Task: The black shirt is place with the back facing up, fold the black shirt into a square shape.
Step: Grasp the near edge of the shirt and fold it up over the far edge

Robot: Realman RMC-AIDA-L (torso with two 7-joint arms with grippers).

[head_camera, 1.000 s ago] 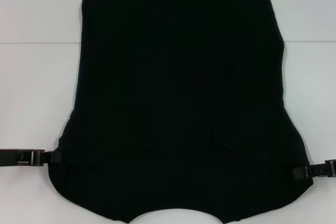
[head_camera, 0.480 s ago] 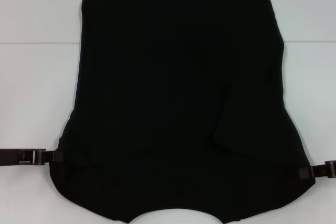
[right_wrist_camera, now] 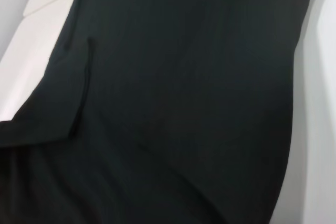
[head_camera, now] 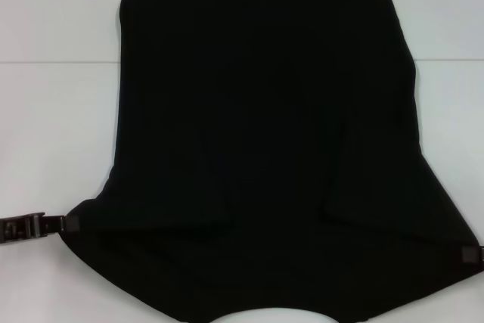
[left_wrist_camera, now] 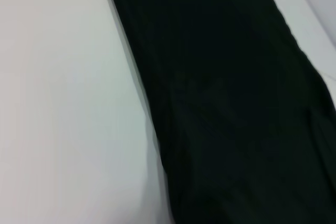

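The black shirt (head_camera: 265,126) lies lengthwise on the white table, plain side up, with its sleeves folded in and no lettering showing. Its near end is raised and pulled wide between my two grippers. My left gripper (head_camera: 68,223) is shut on the near left corner of the fabric. My right gripper (head_camera: 469,255) is shut on the near right corner, close to the picture's edge. In the left wrist view the black shirt (left_wrist_camera: 226,103) runs away from the camera, and the black shirt (right_wrist_camera: 184,103) fills most of the right wrist view. Neither wrist view shows fingers.
The white table (head_camera: 53,134) shows bare on both sides of the shirt. A seam (head_camera: 60,62) crosses it towards the far end.
Both grippers have drawn apart, the right one farther out and nearer to me. The shirt's near end is stretched wider and its folds have shifted.
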